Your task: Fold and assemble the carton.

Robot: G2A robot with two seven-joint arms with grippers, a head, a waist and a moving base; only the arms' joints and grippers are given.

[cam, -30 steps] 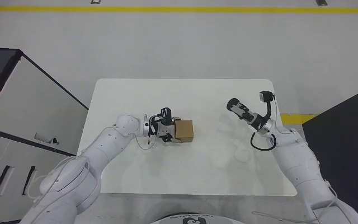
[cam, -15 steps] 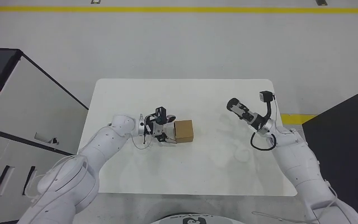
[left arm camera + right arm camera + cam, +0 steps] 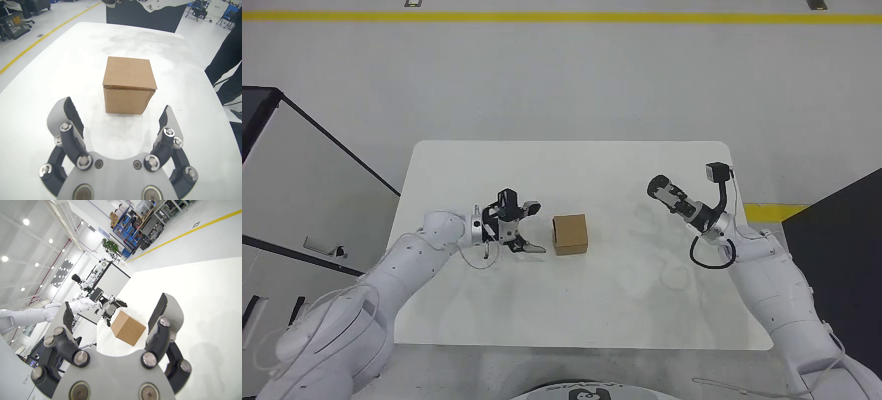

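Two hands stand open over the bench (image 3: 642,300), seen from above with 12 o'clock at the far edge. The left hand (image 3: 533,229) is spread wide and holds nothing, its fingers pointing toward 3 o'clock. The carton (image 3: 570,234) lies on that line, near the fingertips but with a strip of bare bench between them. In the left wrist view the carton stands square on its base, close to a cube with no marked long axis. Its top is folded shut, and the lid's seam runs along the upper edge of the face turned toward this hand. The right hand (image 3: 655,186), also spread wide and empty, is raised at about 2 o'clock from the carton and well apart from it, so the left hand is plainly the nearer. Judged from the closed top, folding looks complete or nearly so. Any further press or grasp would turn on closing the gap along the 9-to-3 line. Compared with one second earlier, the left hand has drawn back toward 9 o'clock from contact with the carton's near face, while the carton and the right arm have kept their places.
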